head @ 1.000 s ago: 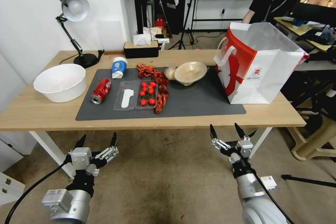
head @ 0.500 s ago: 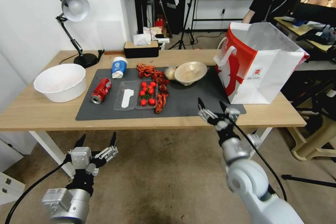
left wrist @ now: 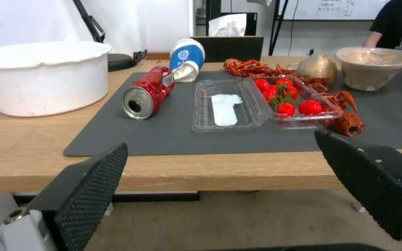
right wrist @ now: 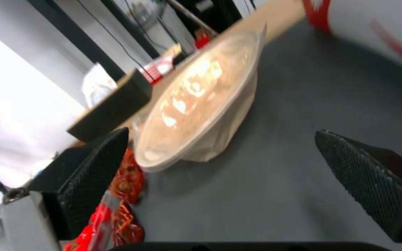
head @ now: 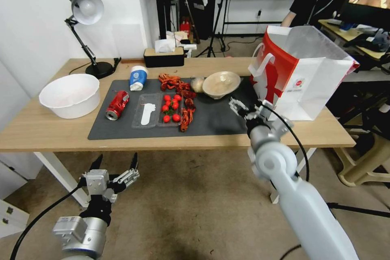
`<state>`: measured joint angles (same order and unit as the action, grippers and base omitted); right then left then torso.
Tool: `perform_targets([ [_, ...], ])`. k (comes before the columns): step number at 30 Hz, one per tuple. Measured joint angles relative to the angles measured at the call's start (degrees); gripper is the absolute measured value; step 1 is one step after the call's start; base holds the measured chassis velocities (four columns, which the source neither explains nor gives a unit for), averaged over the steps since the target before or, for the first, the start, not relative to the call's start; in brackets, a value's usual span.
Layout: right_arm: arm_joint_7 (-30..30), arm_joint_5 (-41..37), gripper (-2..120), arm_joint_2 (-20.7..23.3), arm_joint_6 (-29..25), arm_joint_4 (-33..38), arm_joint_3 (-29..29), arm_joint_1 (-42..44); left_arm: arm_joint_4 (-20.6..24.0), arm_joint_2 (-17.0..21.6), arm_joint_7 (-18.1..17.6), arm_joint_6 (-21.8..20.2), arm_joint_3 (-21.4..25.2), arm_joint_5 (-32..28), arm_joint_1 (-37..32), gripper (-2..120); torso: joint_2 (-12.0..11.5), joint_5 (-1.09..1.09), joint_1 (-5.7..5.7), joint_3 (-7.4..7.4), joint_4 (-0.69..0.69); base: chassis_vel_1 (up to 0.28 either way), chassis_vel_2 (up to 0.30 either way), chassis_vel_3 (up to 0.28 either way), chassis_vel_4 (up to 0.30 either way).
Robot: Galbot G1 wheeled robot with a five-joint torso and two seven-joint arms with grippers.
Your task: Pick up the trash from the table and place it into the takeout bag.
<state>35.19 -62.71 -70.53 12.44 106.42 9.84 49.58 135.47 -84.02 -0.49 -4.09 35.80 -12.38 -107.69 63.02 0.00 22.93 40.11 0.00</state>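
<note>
On the table (head: 44, 132) a dark mat (head: 221, 124) carries the trash: a red can (head: 117, 105) on its side, a blue-and-white paper cup (head: 138, 78), a small beige ball (head: 198, 84) and a shallow beige bowl (head: 221, 84). The white takeout bag (head: 300, 79) with a red side stands open at the right end. My right gripper (head: 247, 105) hovers open over the mat between bowl and bag; the right wrist view has the bowl (right wrist: 201, 101) just ahead of its fingers (right wrist: 94, 170). My left gripper (head: 115, 167) hangs open in front of the table's front edge, facing the can (left wrist: 147, 92).
A clear tray with tomatoes (head: 158, 109) and red crayfish (head: 180, 89) lie mid-mat. A big white bowl (head: 70, 95) sits at the left, with a desk lamp (head: 85, 12) and a tissue box (head: 163, 57) at the back. Bare wood runs along the front edge.
My right arm has risen from in front of the table's front edge and reached forward over the mat, close to the beige bowl. The left arm has barely moved.
</note>
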Motion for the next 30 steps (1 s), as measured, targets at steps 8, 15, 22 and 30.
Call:
perform_targets([
  [8,3.04,-3.60,100,-1.98,0.89,-6.41,-2.68,-7.58,-0.53,-0.02,-0.01,0.02,0.04,-0.20,0.17,100,0.00,-0.01,0.00,0.00,0.00,0.000,0.000,0.000,0.000],
  [15,7.62,-8.84,100,-4.39,2.29,-13.03,-3.50,-14.15,-1.12,0.11,-0.01,0.31,0.00,-0.23,0.55,100,0.00,0.00,0.00,0.00,0.00,0.000,0.000,0.000,0.000],
  [22,9.63,-11.37,100,-5.69,2.92,-18.04,-3.90,-17.59,-1.19,0.26,-0.01,0.62,-0.01,-0.27,0.54,100,0.00,-0.01,0.00,0.00,0.00,0.000,0.000,0.000,0.000],
  [30,10.20,-12.75,100,-7.26,3.57,-23.56,-5.28,-21.10,-1.31,0.52,-0.01,0.63,0.30,-0.57,0.48,100,0.00,0.00,0.00,0.00,0.00,0.000,0.000,0.000,0.000],
])
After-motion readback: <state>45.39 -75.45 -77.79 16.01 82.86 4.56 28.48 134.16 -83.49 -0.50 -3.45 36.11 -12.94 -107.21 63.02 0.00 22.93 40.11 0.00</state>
